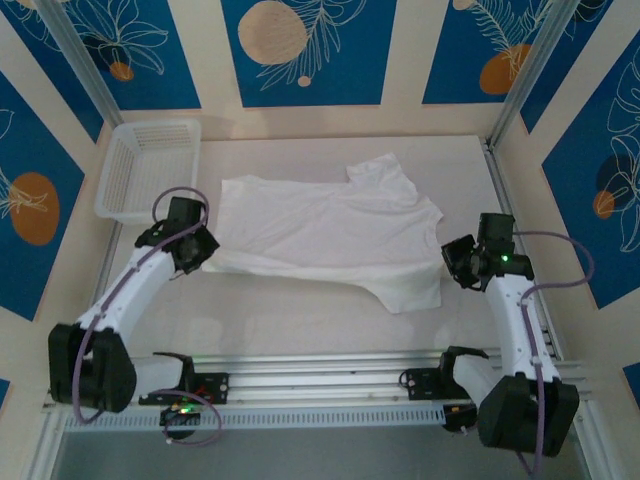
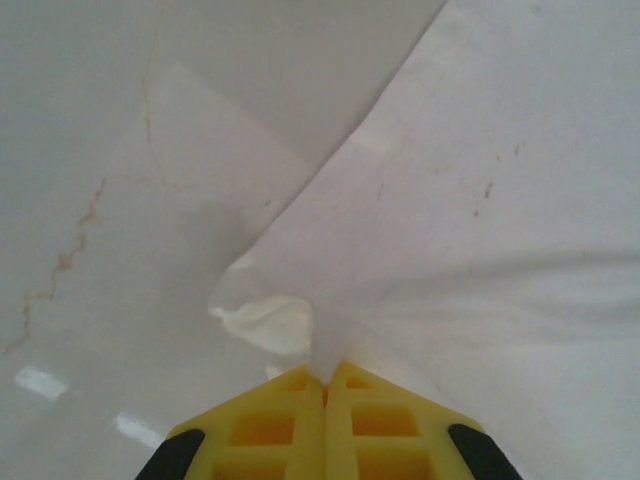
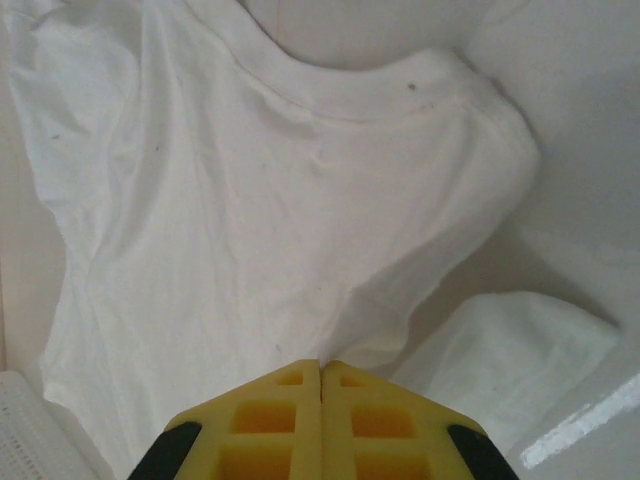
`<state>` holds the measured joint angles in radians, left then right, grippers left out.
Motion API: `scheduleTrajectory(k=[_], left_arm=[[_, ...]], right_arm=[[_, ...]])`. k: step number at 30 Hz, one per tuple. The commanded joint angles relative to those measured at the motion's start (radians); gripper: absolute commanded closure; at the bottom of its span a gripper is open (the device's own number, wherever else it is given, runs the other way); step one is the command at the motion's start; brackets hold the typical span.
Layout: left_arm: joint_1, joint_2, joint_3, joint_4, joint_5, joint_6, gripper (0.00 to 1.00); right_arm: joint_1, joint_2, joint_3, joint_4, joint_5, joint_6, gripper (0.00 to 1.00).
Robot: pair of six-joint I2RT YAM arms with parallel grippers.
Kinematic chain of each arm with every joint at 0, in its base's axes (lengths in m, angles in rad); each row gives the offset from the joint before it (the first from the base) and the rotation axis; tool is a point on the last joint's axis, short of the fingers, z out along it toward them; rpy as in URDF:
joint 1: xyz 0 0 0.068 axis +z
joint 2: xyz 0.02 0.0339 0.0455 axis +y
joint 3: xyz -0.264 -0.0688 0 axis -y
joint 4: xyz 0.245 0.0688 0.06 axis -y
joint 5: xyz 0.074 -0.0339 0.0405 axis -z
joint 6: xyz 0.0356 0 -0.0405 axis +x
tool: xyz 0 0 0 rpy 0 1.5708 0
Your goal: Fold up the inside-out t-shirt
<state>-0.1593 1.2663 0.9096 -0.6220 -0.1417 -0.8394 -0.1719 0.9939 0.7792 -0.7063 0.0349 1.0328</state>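
Note:
The inside-out t-shirt (image 1: 330, 225) lies spread across the middle of the table, white and wrinkled, with one sleeve toward the back and one toward the front right. My left gripper (image 1: 207, 250) is at its near-left corner. In the left wrist view the yellow fingers (image 2: 290, 420) of that gripper (image 2: 325, 372) are shut on a pinch of the cloth (image 2: 480, 200). My right gripper (image 1: 447, 262) is at the shirt's right edge. Seen from the right wrist, this gripper (image 3: 321, 366) is shut on a fold of the shirt (image 3: 250, 220), below the collar (image 3: 350, 100).
A white plastic mesh basket (image 1: 150, 165) stands at the back left, close to the shirt's left edge. Walls close the table on the left, back and right. Bare tabletop (image 1: 300, 310) runs between the shirt and the rail at the arm bases.

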Motion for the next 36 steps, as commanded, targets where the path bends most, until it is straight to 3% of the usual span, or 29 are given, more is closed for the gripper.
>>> scheduleTrajectory(k=[1,9,19,21,23,26,28,33,36], left_arm=[[0.02,0.053,0.043,0.036,-0.034,0.018,1.0],[0.042,0.154,0.063,0.064,-0.028,0.024,1.0],[0.057,0.313,0.018,0.14,0.004,0.01,1.0],[0.058,0.329,0.007,0.171,0.017,0.011,1.0],[0.058,0.333,0.01,0.179,0.019,0.016,0.98],[0.058,0.308,0.018,0.169,-0.001,0.028,0.84],[0.058,0.279,0.018,0.161,-0.029,0.039,0.8],[0.059,0.22,0.017,0.13,-0.073,0.063,0.74],[0.06,0.18,0.015,0.129,-0.047,0.076,0.63]], right_arm=[[0.002,0.038,0.044,0.057,0.02,-0.046,1.0],[0.0,0.156,0.049,0.15,0.015,-0.065,1.0],[-0.001,0.432,0.088,0.267,0.013,-0.176,1.0],[-0.003,0.497,0.113,0.265,-0.009,-0.208,0.93],[-0.01,0.561,0.164,0.229,-0.049,-0.237,0.79],[-0.019,0.569,0.216,0.168,-0.031,-0.24,0.62],[-0.031,0.543,0.228,0.159,-0.017,-0.24,0.55],[-0.095,0.526,0.267,0.134,-0.081,-0.263,0.52],[-0.116,0.509,0.283,0.111,-0.137,-0.287,0.52]])
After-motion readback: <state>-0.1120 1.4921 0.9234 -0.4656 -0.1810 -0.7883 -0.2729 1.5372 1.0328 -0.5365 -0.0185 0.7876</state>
